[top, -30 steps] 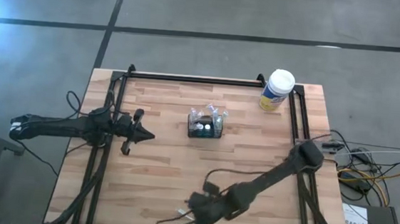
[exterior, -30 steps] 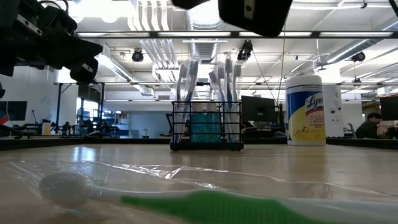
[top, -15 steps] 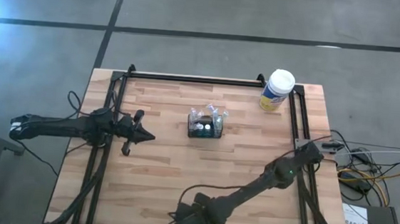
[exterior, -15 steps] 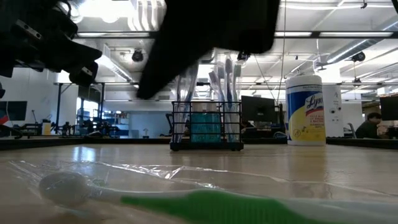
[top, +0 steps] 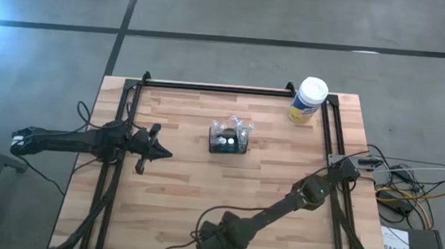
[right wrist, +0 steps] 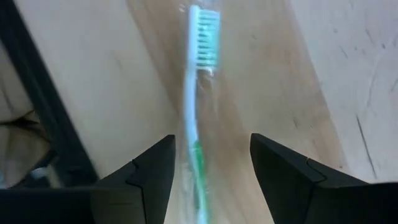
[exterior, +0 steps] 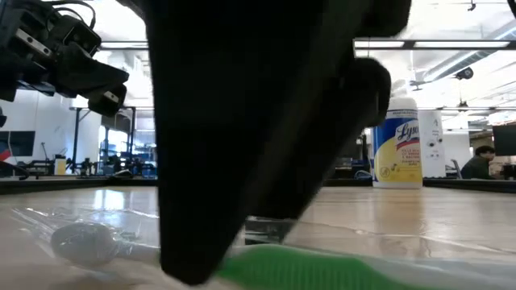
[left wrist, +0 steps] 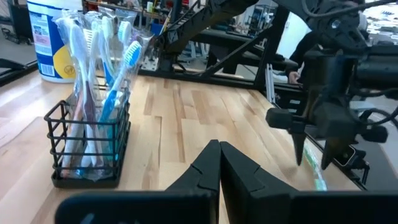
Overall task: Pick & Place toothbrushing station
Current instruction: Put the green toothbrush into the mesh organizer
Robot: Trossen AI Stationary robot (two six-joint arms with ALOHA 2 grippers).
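The toothbrushing station [top: 229, 138], a small black wire caddy [left wrist: 87, 146] with several toothbrushes standing in it, rests on the table's middle. A green-and-white toothbrush [right wrist: 198, 93] in a clear wrapper lies flat near the table's near edge; its green handle [exterior: 314, 270] fills the low view's bottom. My right gripper [right wrist: 211, 180] is open and low over it, pointing down, with one finger on either side of the handle. In the low view its dark body [exterior: 250, 145] hides the caddy. My left gripper [left wrist: 219, 158] is shut, hovering left of the caddy [top: 153, 144].
A yellow canister with a white lid [top: 308, 101] stands at the far right corner. Black rails [top: 217, 87] run along the table's far, left and right sides. Bare wood lies between the caddy and the near edge.
My right gripper has come down toward the table at the near edge and shifted a little toward the left, over the wrapped toothbrush. In the low view it now blocks the caddy, which showed before. The toothbrush and caddy lie where they were.
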